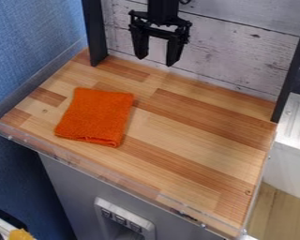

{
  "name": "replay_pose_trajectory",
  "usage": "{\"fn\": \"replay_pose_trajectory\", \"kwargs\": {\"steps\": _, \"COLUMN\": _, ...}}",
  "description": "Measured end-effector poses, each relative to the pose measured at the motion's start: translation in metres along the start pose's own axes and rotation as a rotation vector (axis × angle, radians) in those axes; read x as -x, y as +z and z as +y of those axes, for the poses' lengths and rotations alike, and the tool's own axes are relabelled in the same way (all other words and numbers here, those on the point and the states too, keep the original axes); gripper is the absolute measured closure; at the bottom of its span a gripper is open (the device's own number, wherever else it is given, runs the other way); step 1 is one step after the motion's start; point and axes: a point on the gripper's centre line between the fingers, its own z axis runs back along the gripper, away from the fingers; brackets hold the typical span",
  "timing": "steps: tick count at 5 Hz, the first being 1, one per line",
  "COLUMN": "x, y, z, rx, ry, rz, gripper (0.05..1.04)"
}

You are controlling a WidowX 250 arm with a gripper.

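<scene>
Below the open pincer [156,61], nearer the blue wall [30,44], lies an orange cloth [96,116].

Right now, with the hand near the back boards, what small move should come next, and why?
I'd probably ease the hand across until it hangs above the orange cloth, without lowering yet. The cloth lies flat on the wooden surface, nearer the camera and towards the picture's left, while the hand's fingers are apart with nothing between them.
</scene>
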Motion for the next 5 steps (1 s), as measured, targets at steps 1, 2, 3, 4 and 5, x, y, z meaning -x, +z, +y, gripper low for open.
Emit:
{"fn": "replay_pose_trajectory", "kwargs": {"steps": 1, "x": 0.009, "y": -0.016, "z": -0.001, "rx": 0.005, "ry": -0.063, "rz": 0.029, "gripper": 0.085}}
{"fn": "replay_pose_trajectory", "kwargs": {"steps": 2, "x": 0.026, "y": -0.017, "z": 0.011, "rx": 0.006, "ry": -0.142, "rz": 0.002, "gripper": 0.085}}
{"fn": "replay_pose_trajectory", "kwargs": {"steps": 3, "x": 0.044, "y": -0.011, "z": 0.03, "rx": 0.006, "ry": -0.225, "rz": -0.056, "gripper": 0.085}}
{"fn": "replay_pose_trajectory", "kwargs": {"steps": 4, "x": 0.054, "y": -0.008, "z": 0.043, "rx": -0.008, "ry": -0.315, "rz": -0.118, "gripper": 0.085}}
{"fn": "replay_pose_trajectory", "kwargs": {"steps": 5, "x": 0.063, "y": -0.009, "z": 0.053, "rx": -0.025, "ry": -0.393, "rz": -0.152, "gripper": 0.085}}
